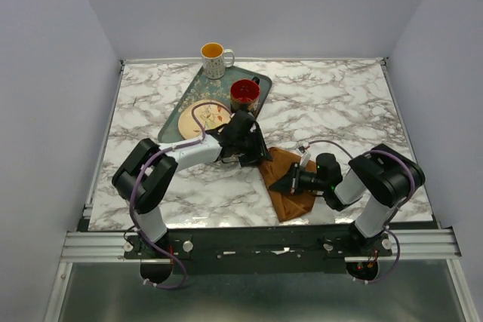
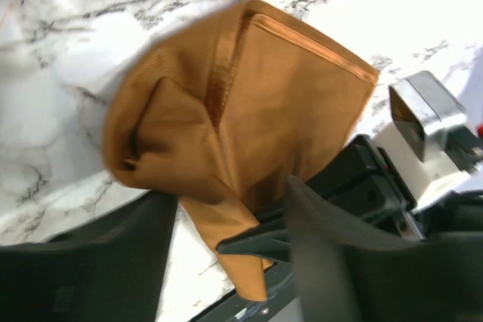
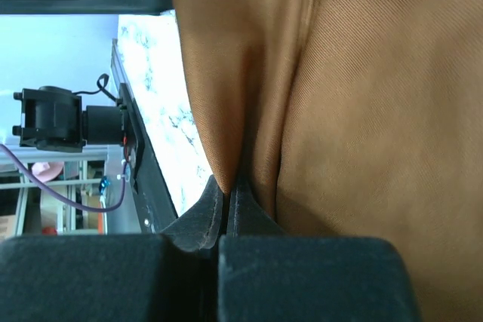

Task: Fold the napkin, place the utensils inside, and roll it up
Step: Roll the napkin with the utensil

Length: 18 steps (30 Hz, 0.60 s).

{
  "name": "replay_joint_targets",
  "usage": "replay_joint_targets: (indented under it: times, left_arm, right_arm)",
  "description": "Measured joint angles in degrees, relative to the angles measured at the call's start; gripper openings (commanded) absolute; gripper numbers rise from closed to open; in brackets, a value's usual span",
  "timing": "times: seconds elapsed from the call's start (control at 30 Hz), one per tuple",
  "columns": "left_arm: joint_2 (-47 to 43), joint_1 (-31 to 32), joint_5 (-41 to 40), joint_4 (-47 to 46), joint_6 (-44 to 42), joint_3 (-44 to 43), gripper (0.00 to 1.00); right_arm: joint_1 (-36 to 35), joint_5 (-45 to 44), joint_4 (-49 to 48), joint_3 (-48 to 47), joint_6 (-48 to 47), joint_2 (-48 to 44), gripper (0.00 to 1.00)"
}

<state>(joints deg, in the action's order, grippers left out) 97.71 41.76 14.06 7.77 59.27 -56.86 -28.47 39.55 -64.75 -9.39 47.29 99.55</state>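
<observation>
The rust-brown napkin lies bunched on the marble table near the front edge, right of centre. In the left wrist view the napkin shows crumpled folds and a hemmed edge. My right gripper lies low on the table, shut on a fold of the napkin; its fingertips meet on the cloth. My left gripper hovers over the napkin's far left corner. Its jaws stand apart, with a hanging corner of cloth in the gap and touching neither finger. The utensils are out of view.
A dark green tray at the back left holds a plate and a red cup. A mug stands on the far end of the tray. The table's front rail runs close below the napkin.
</observation>
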Motion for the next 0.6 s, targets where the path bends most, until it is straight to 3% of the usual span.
replay_joint_targets:
  times: [0.17, 0.3, 0.47, 0.6]
  left_arm:
    - [6.23, -0.02, -0.28, 6.69, -5.07, -7.98, 0.46]
    - [9.6, -0.04, -1.46, 12.17, -7.69, -12.68, 0.48]
    - [9.66, 0.35, -5.22, 16.39, -12.33, -16.11, 0.73]
    - [5.9, 1.11, -8.33, 16.65, -14.95, -14.56, 0.81]
  right_arm:
    - [0.15, 0.46, 5.86, -2.43, -3.3, -1.88, 0.01]
    - [0.15, 0.46, 12.57, -4.66, -6.78, -4.13, 0.01]
    - [0.2, 0.66, 13.25, -5.53, -7.23, -3.63, 0.01]
    - [0.2, 1.81, 10.54, -5.18, -6.12, -2.03, 0.0]
